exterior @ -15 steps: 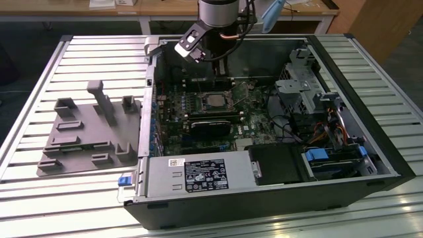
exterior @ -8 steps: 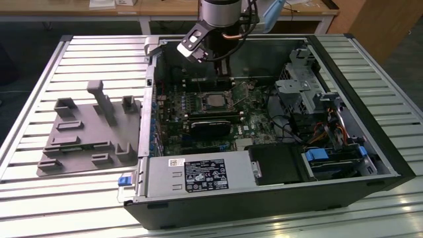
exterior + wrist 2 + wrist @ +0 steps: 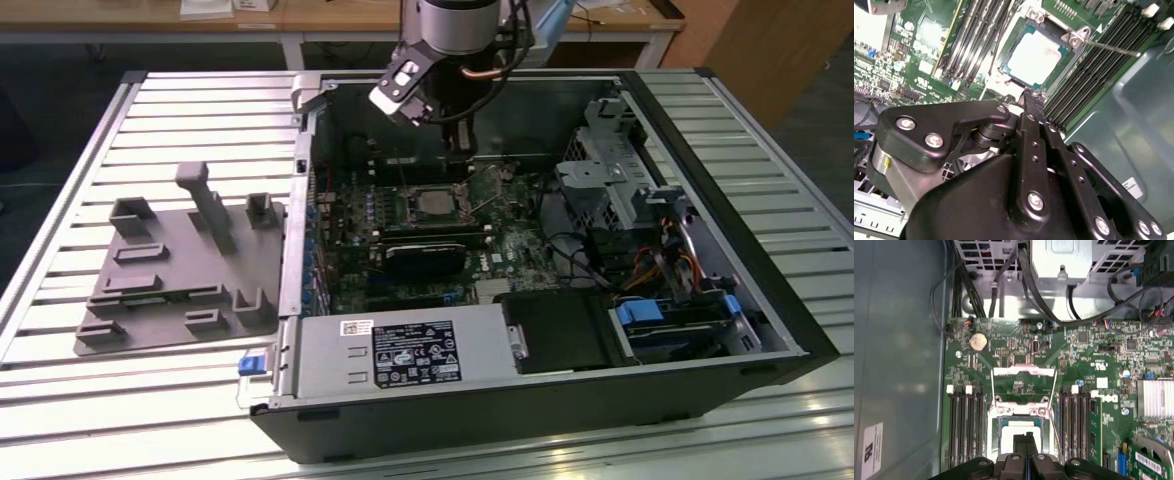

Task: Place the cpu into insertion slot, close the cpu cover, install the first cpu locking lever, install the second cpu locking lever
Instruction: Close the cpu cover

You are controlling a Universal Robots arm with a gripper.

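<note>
Counter: silvery metal slats [image 3: 174, 105] lay beneath my work, running across the exterior view and catching a pale glare.
Desk: a light wooden top [image 3: 334, 18] stood behind my counter on a white frame [image 3: 160, 36].
Desk clutter: white papers [image 3: 200, 8] lay on it.
Panel: a brown wooden side [image 3: 754, 40] stood at the exterior view's right.
Floor: dark grey [image 3: 54, 75], seen past my counter's edges.

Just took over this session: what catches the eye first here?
The silver cpu sits in the insertion slot, the gripper shut at its edge. In the first wrist view the cpu cover lies swung open. A grey fixture tray rests at the exterior view's left.
</note>
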